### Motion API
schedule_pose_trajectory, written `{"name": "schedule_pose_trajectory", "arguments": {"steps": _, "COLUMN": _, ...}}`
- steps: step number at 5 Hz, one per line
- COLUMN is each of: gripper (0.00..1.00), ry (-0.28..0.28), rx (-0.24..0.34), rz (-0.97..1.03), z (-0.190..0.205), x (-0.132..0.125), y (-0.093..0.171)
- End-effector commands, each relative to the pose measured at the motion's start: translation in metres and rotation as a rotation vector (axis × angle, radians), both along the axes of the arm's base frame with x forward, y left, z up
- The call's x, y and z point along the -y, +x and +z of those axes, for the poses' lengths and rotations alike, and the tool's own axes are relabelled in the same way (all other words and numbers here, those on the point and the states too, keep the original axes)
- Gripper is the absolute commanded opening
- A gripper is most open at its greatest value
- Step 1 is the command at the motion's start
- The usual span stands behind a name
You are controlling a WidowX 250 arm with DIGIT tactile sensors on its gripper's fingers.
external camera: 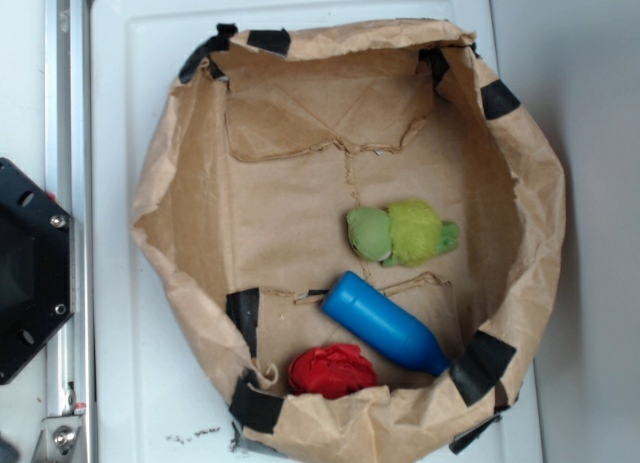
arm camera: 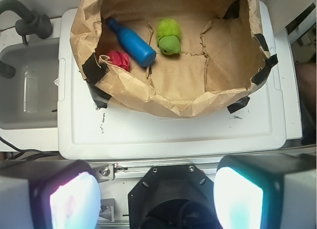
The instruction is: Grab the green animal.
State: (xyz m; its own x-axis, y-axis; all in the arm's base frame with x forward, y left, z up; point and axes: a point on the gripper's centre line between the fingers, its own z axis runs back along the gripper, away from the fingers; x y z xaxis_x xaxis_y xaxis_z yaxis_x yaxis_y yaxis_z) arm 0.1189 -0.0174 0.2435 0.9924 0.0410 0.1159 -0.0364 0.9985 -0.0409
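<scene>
The green animal (external camera: 402, 233) lies on its side on the floor of a brown paper bag (external camera: 180, 183), right of the middle, its duller head to the left. In the wrist view the green animal (arm camera: 169, 36) sits far up the frame, well away from my gripper (arm camera: 157, 199). The gripper is open, its two pale fingers (arm camera: 74, 202) spread wide at the bottom of the frame with nothing between them, hanging over the black robot base. The gripper itself is out of the exterior view.
A blue plastic bottle (external camera: 385, 325) lies diagonally just below the animal, and a red wrinkly ball (external camera: 332, 371) rests near the bag's front wall. The bag sits on a white lid (arm camera: 173, 135). A grey sink (arm camera: 27, 90) is at the left; the black base (external camera: 30, 273) stands beside the rail.
</scene>
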Motion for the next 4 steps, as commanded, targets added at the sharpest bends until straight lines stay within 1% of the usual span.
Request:
{"name": "schedule_pose_trajectory", "arguments": {"steps": 1, "gripper": 1.0, "ry": 0.0, "rx": 0.0, "rz": 0.0, "z": 0.0, "x": 0.0, "y": 0.0}}
{"name": "schedule_pose_trajectory", "arguments": {"steps": 2, "gripper": 1.0, "ry": 0.018, "rx": 0.052, "rz": 0.052, "z": -0.004, "x": -0.016, "y": 0.05}}
{"name": "schedule_pose_trajectory", "arguments": {"steps": 3, "gripper": 1.0, "ry": 0.012, "rx": 0.08, "rz": 0.099, "z": -0.009, "x": -0.025, "y": 0.099}}
{"name": "schedule_pose_trajectory", "arguments": {"steps": 4, "gripper": 1.0, "ry": 0.0, "rx": 0.085, "rz": 0.107, "z": -0.034, "x": -0.037, "y": 0.149}}
